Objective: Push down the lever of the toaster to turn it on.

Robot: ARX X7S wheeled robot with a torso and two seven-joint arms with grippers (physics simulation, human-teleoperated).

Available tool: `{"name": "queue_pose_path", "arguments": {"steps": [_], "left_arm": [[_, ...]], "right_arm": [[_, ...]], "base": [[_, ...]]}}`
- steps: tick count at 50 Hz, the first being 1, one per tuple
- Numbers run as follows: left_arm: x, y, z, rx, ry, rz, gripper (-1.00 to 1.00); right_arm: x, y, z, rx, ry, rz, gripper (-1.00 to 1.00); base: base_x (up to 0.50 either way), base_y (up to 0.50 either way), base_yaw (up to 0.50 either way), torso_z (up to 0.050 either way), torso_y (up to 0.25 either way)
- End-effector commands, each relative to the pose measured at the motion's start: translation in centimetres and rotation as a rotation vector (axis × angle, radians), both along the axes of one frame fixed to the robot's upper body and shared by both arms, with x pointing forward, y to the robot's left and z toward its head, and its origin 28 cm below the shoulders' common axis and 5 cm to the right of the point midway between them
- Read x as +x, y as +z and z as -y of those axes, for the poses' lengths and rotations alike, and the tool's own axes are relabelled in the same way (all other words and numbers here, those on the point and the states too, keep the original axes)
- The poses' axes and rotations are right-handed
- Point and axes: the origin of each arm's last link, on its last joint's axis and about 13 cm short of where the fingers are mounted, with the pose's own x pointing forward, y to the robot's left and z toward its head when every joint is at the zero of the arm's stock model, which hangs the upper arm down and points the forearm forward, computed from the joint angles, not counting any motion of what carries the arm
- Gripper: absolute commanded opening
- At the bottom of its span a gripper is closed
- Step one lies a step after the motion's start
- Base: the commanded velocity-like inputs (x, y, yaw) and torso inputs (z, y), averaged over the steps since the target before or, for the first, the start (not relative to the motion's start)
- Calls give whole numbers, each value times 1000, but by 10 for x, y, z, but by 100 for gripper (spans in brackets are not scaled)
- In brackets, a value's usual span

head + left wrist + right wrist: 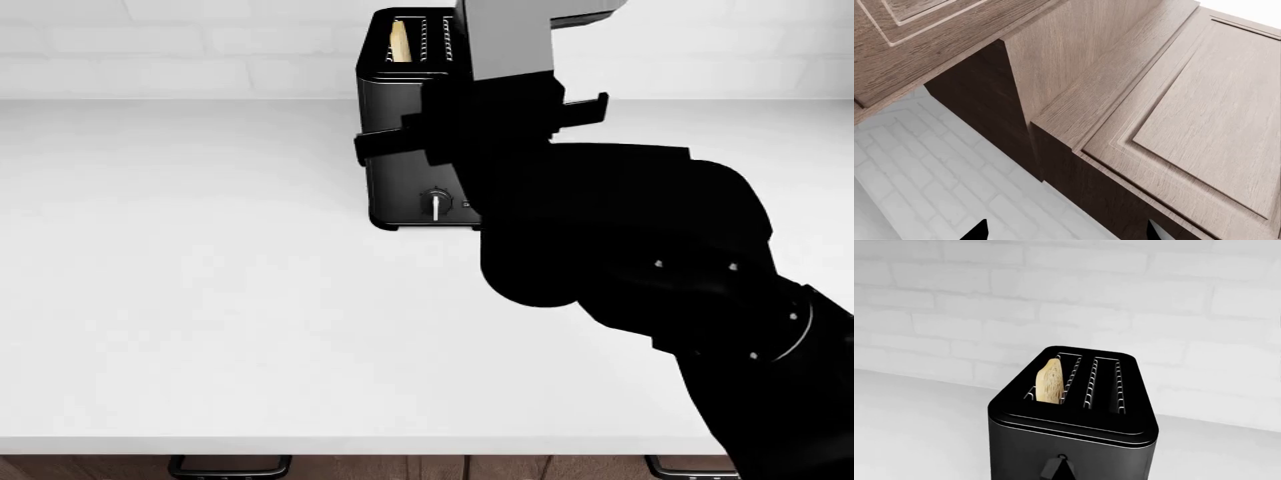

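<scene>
At the countertop's (200,300) far edge, left of centre in the head view, the toaster (400,180) is standing with bread (1049,382) in one slot. The right gripper (481,135) is hovering before its face, holding nothing, its opening hard to judge. The step in hand looks like the approach; next it is needing to descend onto the lever (1057,467), seemingly riding high.

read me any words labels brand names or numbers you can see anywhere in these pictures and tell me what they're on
There is no readable text in any view.
The toaster shows no brand or label on its top or its front face.
The dial carries only a light pointer mark, no numbers.
The brick wall, the counter and the wooden cabinets are unmarked.
</scene>
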Motion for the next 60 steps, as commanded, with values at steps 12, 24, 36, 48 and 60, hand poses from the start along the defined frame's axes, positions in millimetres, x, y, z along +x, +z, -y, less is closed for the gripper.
{"name": "queue_pose_path", "arguments": {"steps": [12, 24, 36, 48, 60], "left_arm": [[-1, 0, 1, 1, -2, 1, 100], [1, 0, 0, -2, -2, 1, 100], [1, 0, 0, -4, -2, 1, 100], [0, -1, 0, -4, -3, 2, 100], [-1, -1, -1, -4, -3, 2, 100]], "right_arm": [[16, -3, -12, -58, -28, -53, -100], [26, -7, -16, -50, -43, -59, -100], [31, -15, -20, -58, -47, -73, -100], [34, -19, -21, -64, -61, -75, -100], [36, -20, -21, -68, -76, -72, -100]], "base": [[0, 0, 0, 0, 0], [0, 0, 0, 0, 0], [0, 0, 0, 0, 0], [0, 0, 0, 0, 0], [0, 0, 0, 0, 0]]}}
